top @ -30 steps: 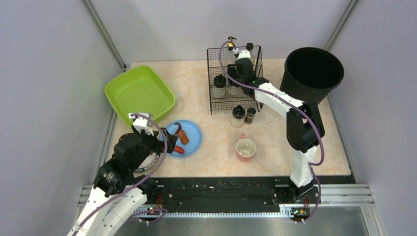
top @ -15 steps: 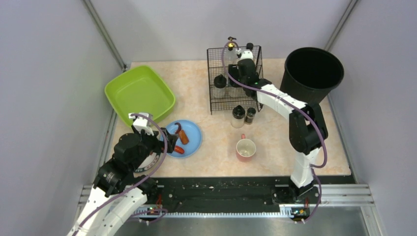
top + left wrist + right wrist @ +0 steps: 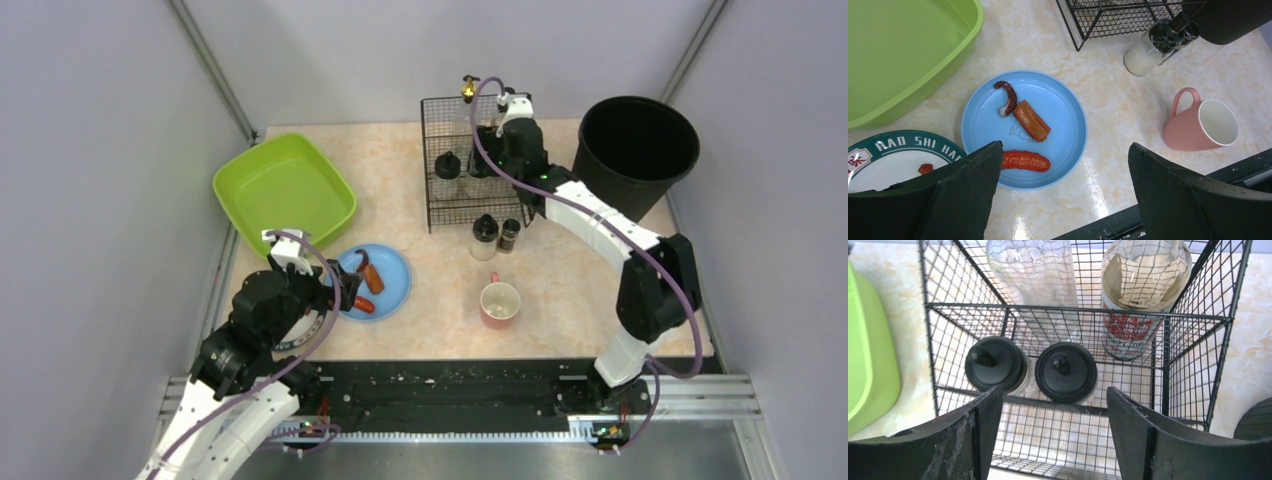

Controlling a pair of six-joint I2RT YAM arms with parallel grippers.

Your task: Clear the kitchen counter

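Note:
The kitchen counter (image 3: 420, 190) carries a blue plate (image 3: 392, 268) with two sausages and an octopus piece, a pink mug (image 3: 500, 302), and two black-capped shakers (image 3: 485, 236) in front of a black wire basket (image 3: 440, 210). My left gripper (image 3: 337, 288) hangs open above the blue plate's (image 3: 1063, 115) near-left edge, holding nothing. My right gripper (image 3: 497, 148) is open over the basket (image 3: 1078, 315), empty, with two black-lidded jars (image 3: 1066, 371) just beyond its fingertips. Behind the jars stand a clear bottle (image 3: 1030, 265) and a labelled bottle (image 3: 1143, 285).
A lime-green tub (image 3: 283, 190) sits at the back left and a black bin (image 3: 633, 150) at the back right. A white plate with a green lettered rim (image 3: 893, 147) lies under my left arm. A black rail (image 3: 450, 385) runs along the near edge.
My right gripper has risen and drawn back out of the basket, jaws spreading wider, leaving a black-lidded jar standing inside. The left arm has not moved.

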